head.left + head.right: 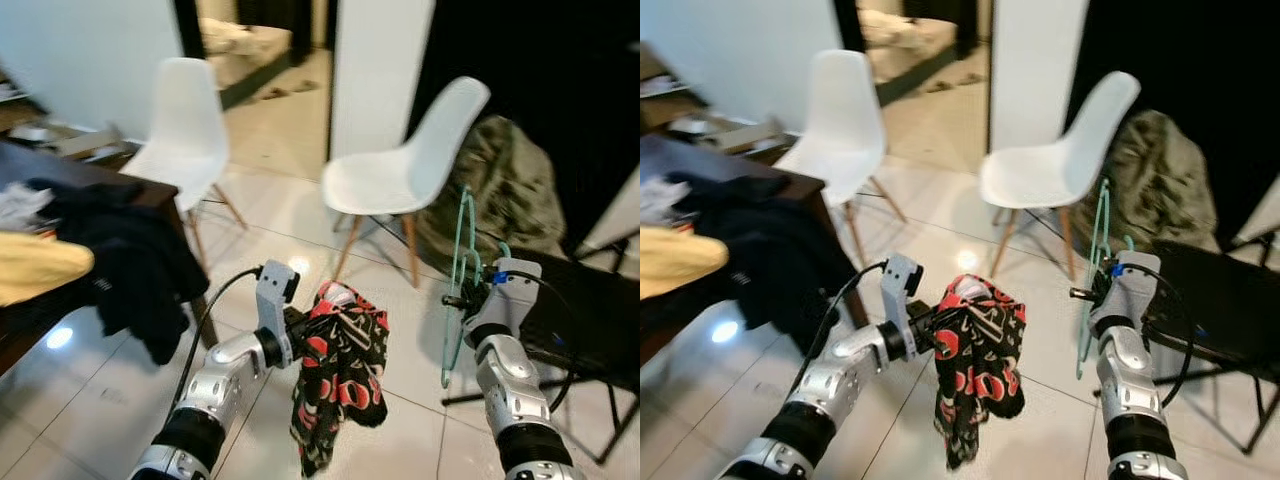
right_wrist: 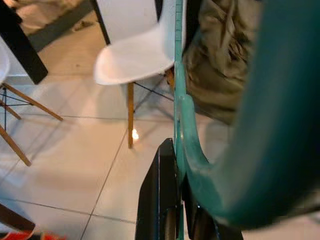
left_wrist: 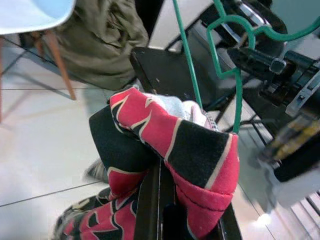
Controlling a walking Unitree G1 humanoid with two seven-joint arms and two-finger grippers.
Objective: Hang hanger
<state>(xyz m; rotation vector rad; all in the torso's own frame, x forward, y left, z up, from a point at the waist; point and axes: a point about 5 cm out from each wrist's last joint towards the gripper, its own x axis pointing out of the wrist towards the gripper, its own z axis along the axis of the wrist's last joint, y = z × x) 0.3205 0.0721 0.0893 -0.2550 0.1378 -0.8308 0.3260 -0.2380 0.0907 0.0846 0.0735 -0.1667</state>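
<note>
your right gripper [image 1: 462, 298] is clamped on the green hanger [image 1: 458, 262], which stands upright in the air over the tiled floor [image 1: 120, 390], just in front of the nearer white chair [image 1: 405, 165]; in the right wrist view the black fingers [image 2: 160, 200] pinch its thin frame. your left gripper [image 1: 305, 325] is closed on a red-and-black patterned cloth [image 1: 340, 375] that droops limp below it, near the hanger but apart from it. expect the hanger to be light and stiff, its smooth plastic likely to twist in a two-finger pinch, so keep your hold close to a bend or near the hook. the cloth is soft and will sag and swing. the glossy tiles throw back lamp glare. a dark table [image 1: 150, 195] at the left carries black clothing [image 1: 130, 260] spilling over its near corner, a second white chair [image 1: 185, 125] stands behind it, an olive heap [image 1: 515, 185] lies by a black folding chair, and no rail to hang on can be made out
</note>
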